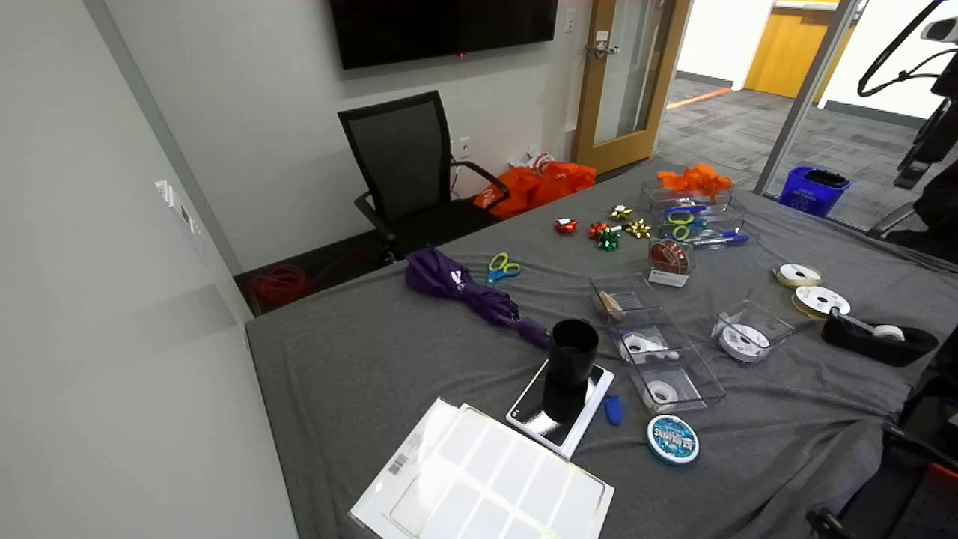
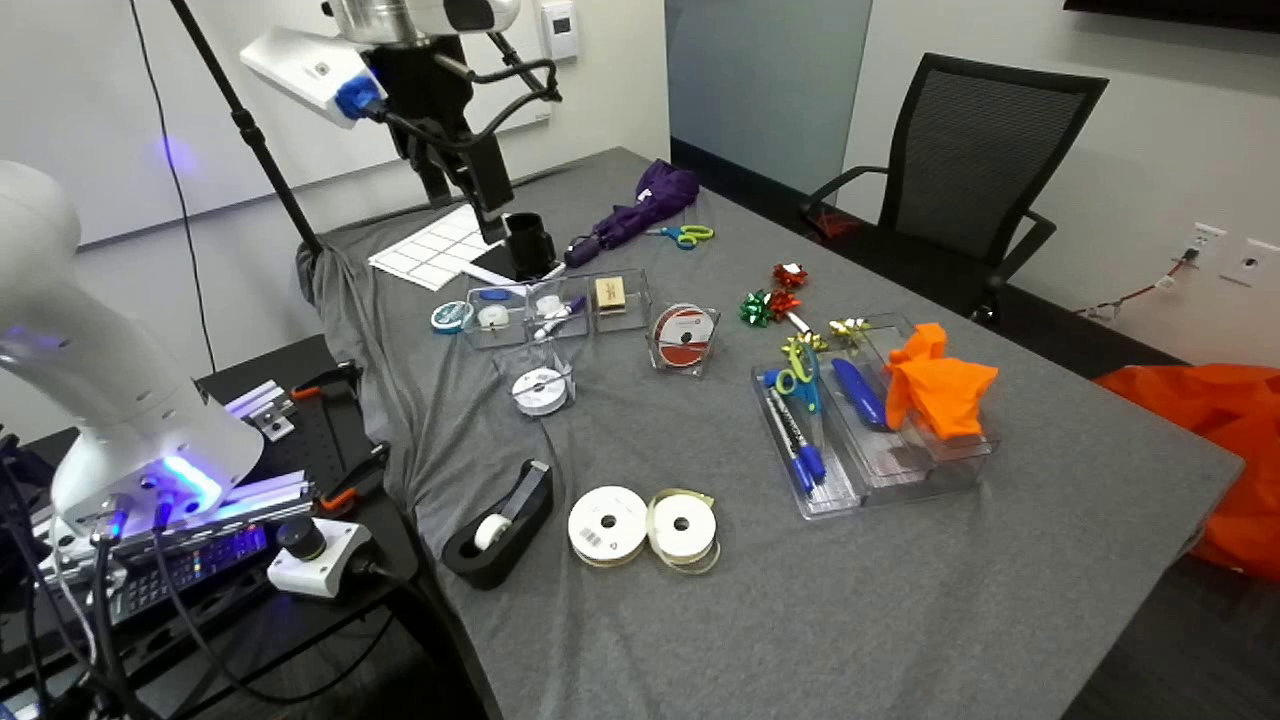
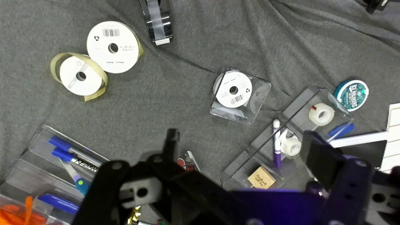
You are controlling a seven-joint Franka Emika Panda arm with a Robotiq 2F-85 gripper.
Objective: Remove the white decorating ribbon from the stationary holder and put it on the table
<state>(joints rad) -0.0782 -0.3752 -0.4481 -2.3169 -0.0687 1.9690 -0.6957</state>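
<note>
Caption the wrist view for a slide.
Open hand above a grey-clothed table: white ribbon spool in a clear holder, pale gold ribbon looping loosely around another spool.

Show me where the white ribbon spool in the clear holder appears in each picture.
In an exterior view: white ribbon spool, right of centre, below mid-height.
In an exterior view: white ribbon spool, left of centre, below mid-height.
In the wrist view: white ribbon spool, right of centre, above mid-height.
Shared landmark: the black tape dispenser, partly cut off in the wrist view.
</note>
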